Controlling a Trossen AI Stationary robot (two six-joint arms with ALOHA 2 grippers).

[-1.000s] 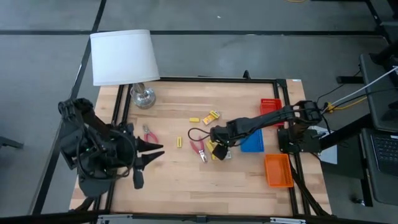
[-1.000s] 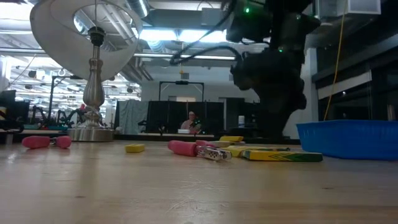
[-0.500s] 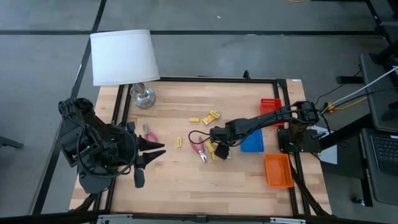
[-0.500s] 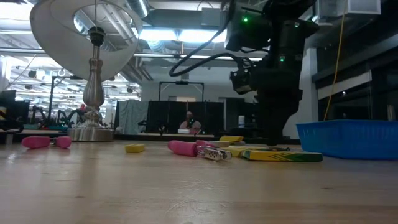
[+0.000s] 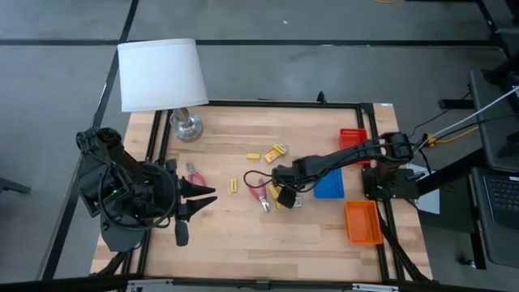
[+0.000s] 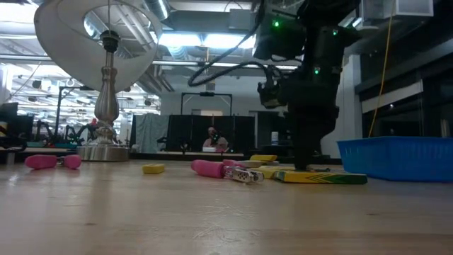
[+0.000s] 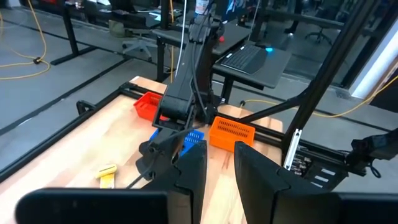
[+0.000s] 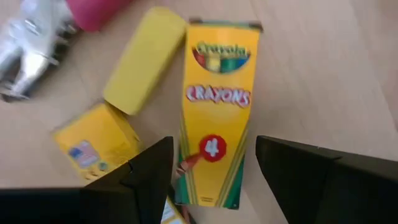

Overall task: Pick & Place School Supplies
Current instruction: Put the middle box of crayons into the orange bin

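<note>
My right gripper (image 5: 284,195) is open, low over a flat yellow crayon pack (image 8: 217,106) that lies flat on the table. Its two fingers (image 8: 149,177) stand either side of the pack's near end, with a small gap on each side. A plain yellow oblong piece (image 8: 143,59), a second small yellow pack (image 8: 96,146) and a red-handled, silver-tipped tool (image 8: 37,43) lie close beside it. Another red-handled tool (image 5: 195,174), a yellow piece (image 5: 233,186) and a yellow pack (image 5: 276,151) lie farther off. My left gripper (image 5: 201,196) waits open at the table's left.
A blue tray (image 5: 328,185), a red tray (image 5: 352,138) and an orange tray (image 5: 362,221) stand at the table's right. A lamp with a white shade (image 5: 162,75) stands at the far left corner. Bare wood lies along the near edge.
My right gripper has come down toward the crayon pack and now stands with its fingers close to the table around it. The items on the table have kept still.
</note>
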